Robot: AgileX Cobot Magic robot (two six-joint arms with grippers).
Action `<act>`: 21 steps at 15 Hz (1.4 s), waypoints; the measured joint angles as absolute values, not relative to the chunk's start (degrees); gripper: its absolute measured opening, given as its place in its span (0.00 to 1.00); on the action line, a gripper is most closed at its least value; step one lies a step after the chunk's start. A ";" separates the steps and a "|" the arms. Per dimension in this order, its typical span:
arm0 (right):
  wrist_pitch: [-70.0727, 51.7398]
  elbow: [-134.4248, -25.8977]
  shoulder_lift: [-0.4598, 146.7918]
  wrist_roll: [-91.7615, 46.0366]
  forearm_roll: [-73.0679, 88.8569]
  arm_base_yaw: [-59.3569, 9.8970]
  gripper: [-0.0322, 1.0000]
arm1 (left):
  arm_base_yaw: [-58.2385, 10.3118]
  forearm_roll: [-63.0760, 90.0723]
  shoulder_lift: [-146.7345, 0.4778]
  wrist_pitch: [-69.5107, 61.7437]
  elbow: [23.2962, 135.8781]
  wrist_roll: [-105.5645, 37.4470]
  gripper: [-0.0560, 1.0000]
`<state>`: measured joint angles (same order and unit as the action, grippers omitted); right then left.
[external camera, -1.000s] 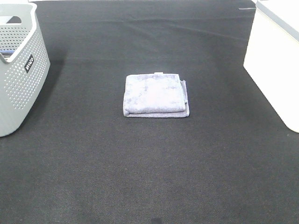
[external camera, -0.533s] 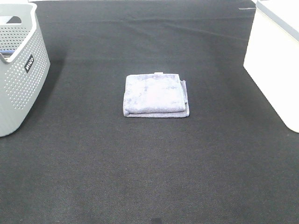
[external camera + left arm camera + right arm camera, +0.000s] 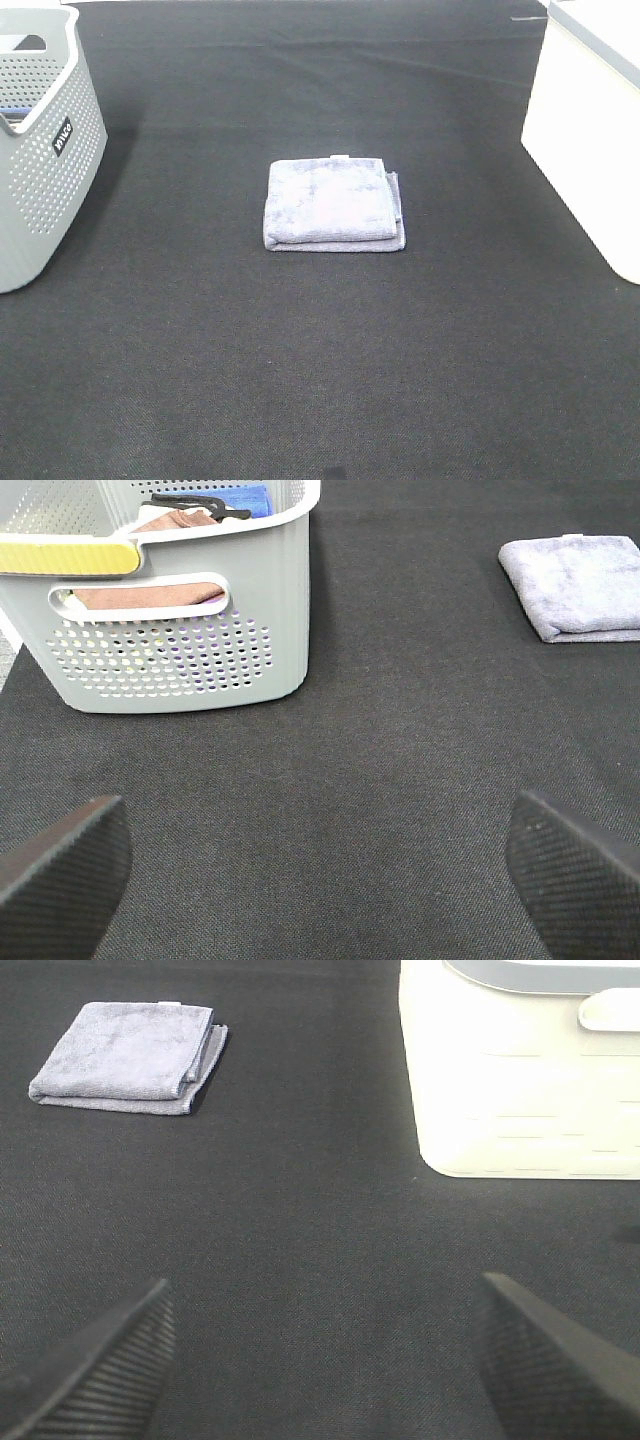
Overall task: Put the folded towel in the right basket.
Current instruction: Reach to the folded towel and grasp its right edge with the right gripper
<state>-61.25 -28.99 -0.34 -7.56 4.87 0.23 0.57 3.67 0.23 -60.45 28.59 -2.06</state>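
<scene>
1. Showing no change from a second ago or from half a second ago: towel (image 3: 333, 204) in the same spot and the same fold on the dark mat (image 3: 300, 380), left of the white basket (image 3: 590, 130) and well apart from it.
2. Lying flat, with the long side running across toward the white basket. Layered edges on the side facing that basket, and a small white tag on the far edge.
3. Counting one towel and two baskets: the white basket, plus a grey basket (image 3: 45, 170) far to its left, beyond the towel, with cloths inside.
4. Counting two grippers: left gripper (image 3: 320, 875) spread wide and gripping nothing, and right gripper (image 3: 325, 1365) likewise spread and empty.
</scene>
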 joint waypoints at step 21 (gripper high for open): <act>-61.08 -28.99 -0.40 -7.51 4.70 0.23 0.78 | 0.57 3.67 0.23 -60.45 28.59 -2.06 0.97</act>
